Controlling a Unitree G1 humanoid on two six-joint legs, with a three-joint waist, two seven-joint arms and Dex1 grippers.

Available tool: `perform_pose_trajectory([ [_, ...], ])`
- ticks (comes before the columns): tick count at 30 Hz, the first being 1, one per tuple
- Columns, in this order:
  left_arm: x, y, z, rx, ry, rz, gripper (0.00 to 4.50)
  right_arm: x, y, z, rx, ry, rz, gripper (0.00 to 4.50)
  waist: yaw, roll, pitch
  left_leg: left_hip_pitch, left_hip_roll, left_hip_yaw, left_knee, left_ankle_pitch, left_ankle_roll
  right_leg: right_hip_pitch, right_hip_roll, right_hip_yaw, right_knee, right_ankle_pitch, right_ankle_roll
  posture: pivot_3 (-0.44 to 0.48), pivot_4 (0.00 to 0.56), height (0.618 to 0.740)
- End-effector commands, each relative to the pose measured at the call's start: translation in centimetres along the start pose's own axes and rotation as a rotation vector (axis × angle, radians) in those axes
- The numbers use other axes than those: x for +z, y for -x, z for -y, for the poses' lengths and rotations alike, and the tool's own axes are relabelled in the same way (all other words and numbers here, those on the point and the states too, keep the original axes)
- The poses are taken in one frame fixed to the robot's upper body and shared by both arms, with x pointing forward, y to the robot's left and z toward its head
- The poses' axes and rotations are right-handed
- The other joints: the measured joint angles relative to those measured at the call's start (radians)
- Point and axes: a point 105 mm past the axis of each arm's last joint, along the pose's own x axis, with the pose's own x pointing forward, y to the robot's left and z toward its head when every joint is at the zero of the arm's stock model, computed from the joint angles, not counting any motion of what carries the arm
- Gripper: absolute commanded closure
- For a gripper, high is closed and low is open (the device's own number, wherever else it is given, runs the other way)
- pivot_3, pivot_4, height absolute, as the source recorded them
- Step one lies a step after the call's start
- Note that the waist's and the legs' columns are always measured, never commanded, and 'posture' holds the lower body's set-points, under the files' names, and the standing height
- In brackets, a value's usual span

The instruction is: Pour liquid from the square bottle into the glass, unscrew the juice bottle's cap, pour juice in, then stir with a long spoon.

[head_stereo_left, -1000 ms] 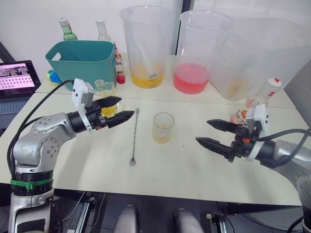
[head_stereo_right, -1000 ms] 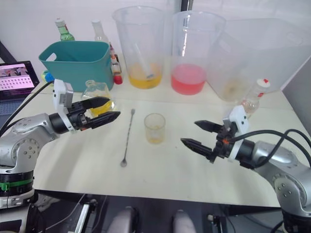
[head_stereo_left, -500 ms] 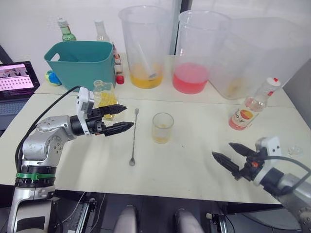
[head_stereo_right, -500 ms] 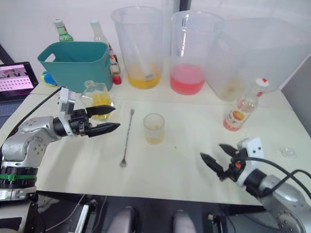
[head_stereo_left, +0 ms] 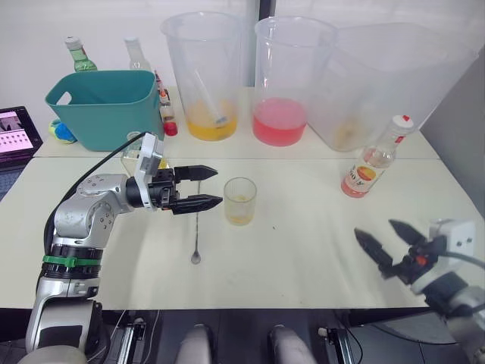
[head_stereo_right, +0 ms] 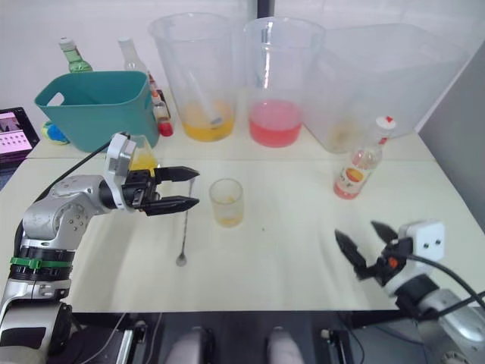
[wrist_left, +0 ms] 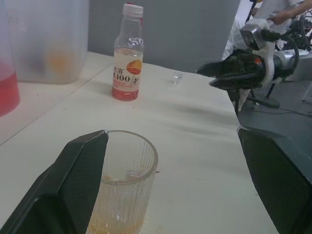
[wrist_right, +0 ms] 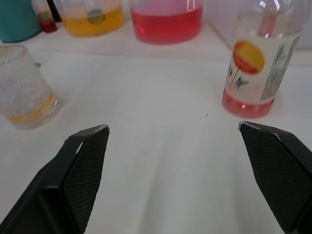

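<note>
My left wrist view looks past the glass to the juice bottle, its cap on and "C100" legible on the label, with my right pincer beyond it; my right wrist view takes the glass and the bottle from the other side, label print too small to read. From my head I see what the wrists miss: the spoon lying flat under my left pincer, and the square bottle tucked behind that wrist. My left pincer hangs spread wide and empty, tips just short of the glass. My right pincer is also wide and empty, low at the table's near edge, the juice bottle well ahead of it.
</note>
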Motion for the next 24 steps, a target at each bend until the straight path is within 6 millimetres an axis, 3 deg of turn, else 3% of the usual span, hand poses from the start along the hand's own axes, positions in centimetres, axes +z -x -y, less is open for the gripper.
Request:
perform_pose_trajectory([
  [1,1.2,0.5,1.3,-0.015,-0.017,0.035,0.01,2.0,-1.4,2.9,-0.079,0.067,0.06,0.0,0.001,0.0,0.0,0.0,0.0,-0.002,0.0,0.0,0.0,0.002,0.0,-0.001,0.0,0.0,0.0,0.0,0.15,0.726],
  [6,1.1,1.5,2.5,0.049,-0.021,0.036,0.01,4.4,-4.3,7.9,-0.199,0.143,0.11,0.0,-0.006,0.001,0.001,0.002,-0.002,-0.003,0.0,0.0,0.0,0.005,-0.003,-0.002,-0.003,0.0,0.001,0.0,0.15,0.726],
  [9,1.1,2.0,3.1,0.082,-0.023,0.039,0.01,5.5,-5.4,9.4,-0.223,0.172,0.134,0.0,-0.001,0.002,0.001,0.001,-0.003,-0.007,0.0,0.0,0.0,0.007,-0.003,-0.007,-0.003,0.0,0.001,0.0,0.15,0.726],
  [24,1.2,2.1,4.7,0.17,-0.026,0.074,0.01,7.5,-10.7,10.7,-0.109,0.147,0.153,0.0,-0.002,0.002,0.001,0.001,-0.004,-0.013,0.0,0.0,0.0,0.01,-0.006,-0.015,-0.004,0.001,0.0,0.0,0.15,0.726],
])
